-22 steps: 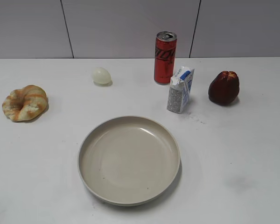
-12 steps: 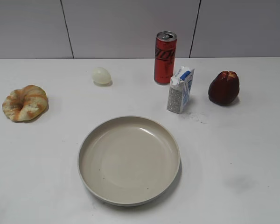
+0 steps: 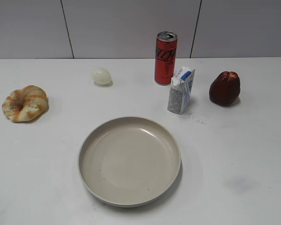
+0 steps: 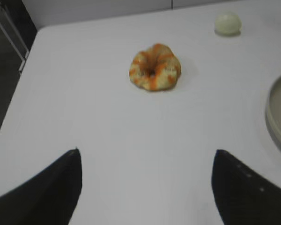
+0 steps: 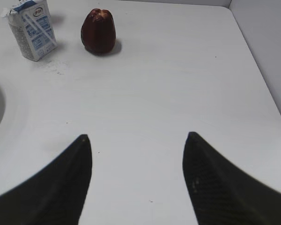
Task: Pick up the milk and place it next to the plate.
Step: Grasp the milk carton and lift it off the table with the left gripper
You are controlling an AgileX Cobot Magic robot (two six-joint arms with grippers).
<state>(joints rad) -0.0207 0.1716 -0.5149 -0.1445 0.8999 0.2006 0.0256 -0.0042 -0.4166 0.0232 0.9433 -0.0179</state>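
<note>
The milk [image 3: 181, 90] is a small white and blue gable-top carton with grey speckled sides. It stands upright behind the plate's right side, in front of the red can. It also shows at the top left of the right wrist view [image 5: 32, 29]. The plate [image 3: 129, 160] is a large round beige dish in the middle front; its rim shows at the right edge of the left wrist view [image 4: 277, 117]. My right gripper [image 5: 137, 137] is open and empty, well short of the milk. My left gripper [image 4: 145, 152] is open and empty over bare table. Neither gripper shows in the exterior view.
A tall red can [image 3: 165, 57] stands just behind the milk. A dark red fruit [image 3: 224, 87] sits to the milk's right. A pale egg [image 3: 102, 76] lies at the back left. A bread ring [image 3: 25, 103] lies at the far left. The table's right edge [image 5: 267, 79] is near.
A faint shadow on the table at the front right has drifted slightly. The objects have not moved.
</note>
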